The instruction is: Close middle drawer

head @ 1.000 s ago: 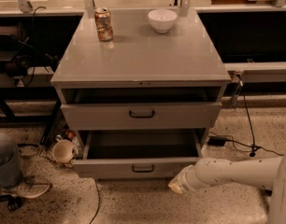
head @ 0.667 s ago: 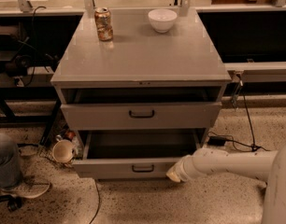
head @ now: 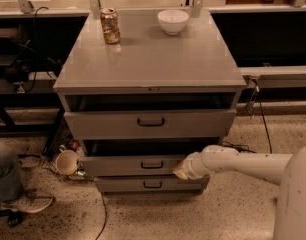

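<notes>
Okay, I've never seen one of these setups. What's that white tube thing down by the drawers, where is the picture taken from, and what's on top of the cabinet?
The white tube is a robot's arm, reaching in from the right. Its end is the gripper, the part it handles things with. The gripper is against the right end of the middle drawer, which is partly open. I see nothing held in it. There is a single camera, looking down at the front of the grey cabinet. On top stand a drink can and a white bowl. A mug lies on the floor at the left.

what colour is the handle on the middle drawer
Black handle on the grey middle drawer, seen in the camera view; the gripper is at its right end.
</notes>
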Controlling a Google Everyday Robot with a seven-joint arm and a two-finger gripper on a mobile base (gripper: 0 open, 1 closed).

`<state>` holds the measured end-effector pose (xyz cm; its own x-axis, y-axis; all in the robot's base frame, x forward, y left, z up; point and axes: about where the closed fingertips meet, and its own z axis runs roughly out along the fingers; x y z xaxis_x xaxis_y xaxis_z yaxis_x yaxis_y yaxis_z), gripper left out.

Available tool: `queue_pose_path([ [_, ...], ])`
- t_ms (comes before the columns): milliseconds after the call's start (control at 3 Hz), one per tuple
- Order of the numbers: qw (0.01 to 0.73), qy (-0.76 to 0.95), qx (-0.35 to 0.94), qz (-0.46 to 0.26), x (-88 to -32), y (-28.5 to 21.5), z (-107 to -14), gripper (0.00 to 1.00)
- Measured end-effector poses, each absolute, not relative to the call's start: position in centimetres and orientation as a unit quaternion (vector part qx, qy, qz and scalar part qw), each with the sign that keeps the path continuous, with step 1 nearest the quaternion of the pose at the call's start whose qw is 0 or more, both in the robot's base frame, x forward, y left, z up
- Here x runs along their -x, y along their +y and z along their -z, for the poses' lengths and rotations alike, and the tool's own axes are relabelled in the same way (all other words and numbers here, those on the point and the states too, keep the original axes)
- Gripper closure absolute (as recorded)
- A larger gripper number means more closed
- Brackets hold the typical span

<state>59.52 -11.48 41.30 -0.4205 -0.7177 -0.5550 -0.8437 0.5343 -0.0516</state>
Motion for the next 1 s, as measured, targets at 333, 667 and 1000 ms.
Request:
queue_pose_path([
  [333,0.292,0.817,0.484,-0.115,-63.5,-10.4,-42.5,1.00],
  [667,0.292,0.817,0.483,-0.115,-63.4,-10.4,-42.5,1.00],
  [1000,0.301,0.813,0.487,-0.107,-62.0,-10.6,-43.4,1.00],
])
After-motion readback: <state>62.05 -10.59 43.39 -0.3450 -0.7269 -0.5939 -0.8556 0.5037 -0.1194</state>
